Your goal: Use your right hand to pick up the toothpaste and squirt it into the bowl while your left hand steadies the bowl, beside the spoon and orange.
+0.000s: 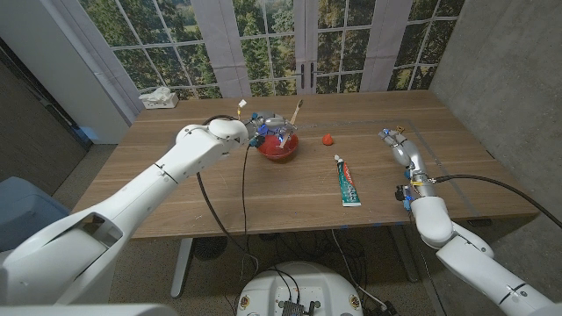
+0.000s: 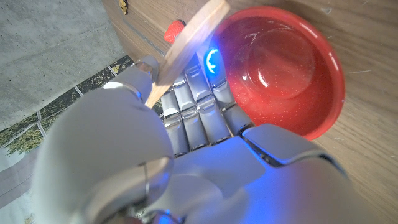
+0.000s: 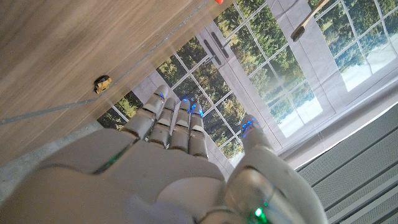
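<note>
The red bowl [image 1: 279,147] stands at the table's middle back, and in the left wrist view its inside [image 2: 283,62] looks empty. My left hand [image 1: 266,130] reaches over its rim with fingers [image 2: 199,106] and thumb holding a wooden toothbrush. The toothbrush sticks up from that hand [image 2: 193,34]. A small strawberry [image 1: 327,139] lies right of the bowl. The green and white toothpaste tube [image 1: 348,183] lies flat nearer the front edge. My right hand [image 1: 399,145] hovers right of the tube, fingers [image 3: 177,124] straight and apart, holding nothing.
A white cloth-like bundle [image 1: 158,97] sits at the table's back left corner. Bare wood [image 1: 219,202] spans the front left. A small dark speck [image 3: 102,83] lies on the table near my right hand. Windows stand behind the table.
</note>
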You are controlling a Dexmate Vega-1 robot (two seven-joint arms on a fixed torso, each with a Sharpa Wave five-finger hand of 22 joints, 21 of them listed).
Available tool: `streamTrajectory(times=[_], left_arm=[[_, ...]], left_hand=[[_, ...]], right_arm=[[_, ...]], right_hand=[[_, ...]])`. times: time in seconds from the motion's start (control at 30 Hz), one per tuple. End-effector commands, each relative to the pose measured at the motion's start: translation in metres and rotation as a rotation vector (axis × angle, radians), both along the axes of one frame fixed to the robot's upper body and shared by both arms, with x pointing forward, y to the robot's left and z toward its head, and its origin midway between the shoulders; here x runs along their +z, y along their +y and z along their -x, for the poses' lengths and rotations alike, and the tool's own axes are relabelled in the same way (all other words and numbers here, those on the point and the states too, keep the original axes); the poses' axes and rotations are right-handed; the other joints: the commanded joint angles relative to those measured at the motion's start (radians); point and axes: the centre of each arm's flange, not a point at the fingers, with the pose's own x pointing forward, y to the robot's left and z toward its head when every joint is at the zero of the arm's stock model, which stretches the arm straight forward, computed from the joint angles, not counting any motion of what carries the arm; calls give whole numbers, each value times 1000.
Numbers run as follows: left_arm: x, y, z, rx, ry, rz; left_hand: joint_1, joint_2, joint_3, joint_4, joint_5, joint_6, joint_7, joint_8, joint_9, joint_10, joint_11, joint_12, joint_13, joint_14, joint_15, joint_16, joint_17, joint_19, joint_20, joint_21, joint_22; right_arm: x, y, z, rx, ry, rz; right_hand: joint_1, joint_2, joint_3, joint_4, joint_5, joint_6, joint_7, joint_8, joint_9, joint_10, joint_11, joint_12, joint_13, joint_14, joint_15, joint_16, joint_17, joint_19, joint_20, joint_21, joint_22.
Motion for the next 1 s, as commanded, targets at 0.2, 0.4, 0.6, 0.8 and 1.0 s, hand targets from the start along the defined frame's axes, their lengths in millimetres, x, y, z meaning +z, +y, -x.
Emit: streamTrajectory(times=[0.2,0.4,0.6,0.8,1.0], left_arm=[[1,15,3,-85,57,10],[1,23,5,-101,58,24],[0,30,7,-108,68,34],[-1,36,7,-113,75,34],[-1,40,4,-119,87,28]], left_hand=[[114,112,8,0,5,8,10,-6,8,167,-152,-6,3,65,-108,1,6,-12,-95,26,-5],[113,112,9,0,5,8,11,-8,8,168,-153,-7,5,64,-108,-1,5,-15,-95,34,-8],[113,112,9,0,5,8,12,-11,9,168,-152,-9,5,64,-107,-1,6,-18,-96,41,-12],[113,112,10,0,5,8,12,-12,12,166,-151,-12,6,64,-107,-1,6,-21,-94,48,-15],[112,111,11,0,6,9,12,-17,11,169,-150,-14,5,62,-107,-3,5,-25,-93,56,-21]], right_arm=[[-2,23,26,-120,31,118],[-3,33,35,-150,68,151],[-4,46,43,-201,96,199],[-9,59,46,-223,121,222],[-10,72,48,-270,124,252]], right_hand=[[11,-2,1,-5,10,5,-9,-2,3,3,-9,-1,2,3,-8,-3,3,5,-3,0,3],[12,-4,-1,-7,10,5,-9,-2,4,0,-11,-3,2,4,-9,-4,3,9,-5,0,3],[13,-9,-4,-10,10,4,-10,-2,4,-1,-18,-3,3,4,-10,-5,1,15,-8,2,3],[15,-12,-6,-13,10,3,-11,-3,4,-3,-19,-4,3,5,-12,-7,0,19,-12,3,3],[19,-16,-7,-16,10,1,-16,-3,4,-7,-28,-6,3,5,-15,-8,-2,21,-12,3,3]])
